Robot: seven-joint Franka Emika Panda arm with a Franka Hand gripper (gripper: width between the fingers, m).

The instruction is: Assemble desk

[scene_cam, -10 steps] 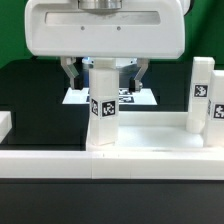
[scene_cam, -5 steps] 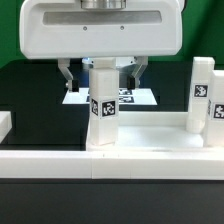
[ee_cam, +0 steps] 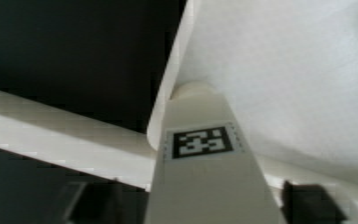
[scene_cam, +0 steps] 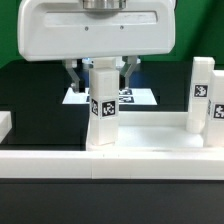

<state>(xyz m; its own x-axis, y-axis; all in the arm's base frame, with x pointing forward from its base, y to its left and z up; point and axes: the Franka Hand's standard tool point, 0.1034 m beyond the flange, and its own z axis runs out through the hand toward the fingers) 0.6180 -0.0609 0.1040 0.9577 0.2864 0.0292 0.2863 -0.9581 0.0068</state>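
A white square leg (scene_cam: 102,100) with a tag stands upright on the left corner of the white desk slab (scene_cam: 150,135). A second tagged leg (scene_cam: 203,95) stands upright at the slab's right corner. My gripper (scene_cam: 100,72) hangs over the left leg, one finger on each side of its top. The jaws are open, with a narrow gap on both sides. In the wrist view the same leg (ee_cam: 202,150) runs between my dark fingers (ee_cam: 96,205), clear of both, with the slab (ee_cam: 309,90) behind it.
A long low white rail (scene_cam: 50,166) runs along the front, below the slab. The marker board (scene_cam: 142,97) lies on the black table behind the legs. A white piece (scene_cam: 4,122) sits at the exterior view's left edge.
The two fingers have drawn inward toward the left leg, so the gaps on both sides are narrower. The legs and slab have not moved.
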